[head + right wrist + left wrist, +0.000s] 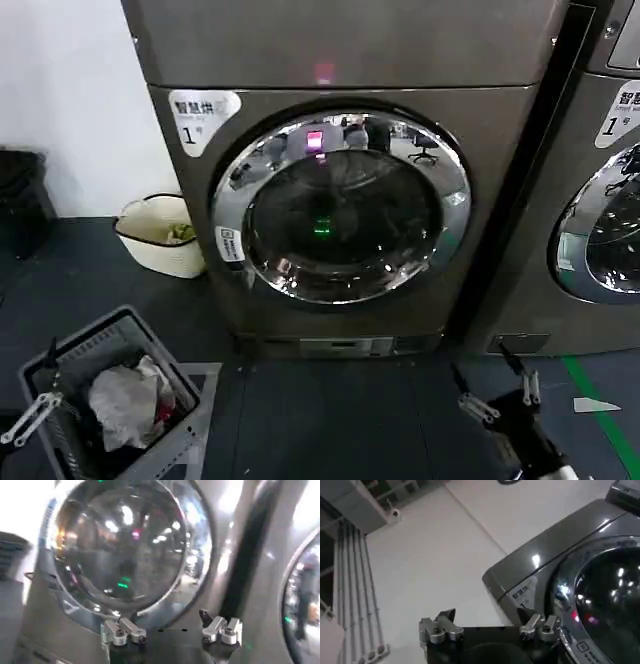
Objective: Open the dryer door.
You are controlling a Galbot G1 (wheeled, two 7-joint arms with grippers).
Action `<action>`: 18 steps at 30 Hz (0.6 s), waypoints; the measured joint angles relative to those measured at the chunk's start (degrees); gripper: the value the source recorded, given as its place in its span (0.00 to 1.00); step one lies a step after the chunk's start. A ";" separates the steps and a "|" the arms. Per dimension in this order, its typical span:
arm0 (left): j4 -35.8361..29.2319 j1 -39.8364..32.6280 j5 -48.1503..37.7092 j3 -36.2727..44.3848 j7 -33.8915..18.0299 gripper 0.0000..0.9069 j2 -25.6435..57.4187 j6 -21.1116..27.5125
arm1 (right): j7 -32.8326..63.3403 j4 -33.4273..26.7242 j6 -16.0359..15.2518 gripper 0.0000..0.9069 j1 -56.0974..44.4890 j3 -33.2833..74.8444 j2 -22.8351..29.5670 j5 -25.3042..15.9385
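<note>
The dryer [400, 70] stands straight ahead, bronze-grey, with a white label [203, 115] at its upper left corner. Its dryer door [340, 215] is shut flush against the front, a chrome ring round dark glass. My right gripper [492, 385] hangs open low on the right, in front of the machine's base and clear of the door. In the right wrist view the right gripper [162, 621] is open and empty, with the door [125, 545] ahead of it. My left gripper [35, 390] is open at the lower left above a basket. The left wrist view shows the left gripper [485, 614] empty, with the door [610, 590] off to one side.
A grey laundry basket [150, 345] with clothes sits on the floor at the lower left. A cream tub [160, 240] stands beside the dryer's left side. A twin machine [600, 200] stands close on the right. A green line [600, 415] marks the dark floor.
</note>
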 joint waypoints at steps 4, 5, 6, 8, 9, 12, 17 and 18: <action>-0.50 0.21 0.30 0.00 0.02 1.00 -0.34 -0.02 | 0.15 -0.39 -1.71 1.00 2.61 -1.81 -2.67 1.60; -0.62 0.28 0.36 0.01 0.03 1.00 -0.42 -0.03 | 0.27 -0.57 -2.22 1.00 3.43 -2.36 -3.39 2.08; -0.72 0.32 0.45 0.00 0.03 1.00 -0.52 -0.05 | 0.29 -0.70 -2.54 1.00 4.37 -2.99 -4.19 2.34; -0.86 0.36 0.70 0.04 0.03 1.00 -0.67 -0.07 | 0.41 -0.95 -3.31 1.00 6.18 -4.20 -5.52 3.29; -0.93 0.38 0.82 0.07 0.04 1.00 -0.75 -0.08 | 0.46 -1.09 -3.58 1.00 7.09 -4.80 -6.09 3.65; -1.29 0.51 1.22 0.16 0.05 1.00 -0.99 -0.10 | 0.71 -1.82 -4.50 1.00 9.95 -6.77 -7.84 4.55; -1.89 0.70 1.60 0.19 0.04 1.00 -1.45 -0.16 | 1.38 -3.00 -5.93 1.00 15.15 -10.10 -10.33 6.20; -2.00 0.74 1.68 0.19 0.04 1.00 -1.54 -0.18 | 1.47 -3.19 -6.17 1.00 16.09 -10.72 -10.72 6.42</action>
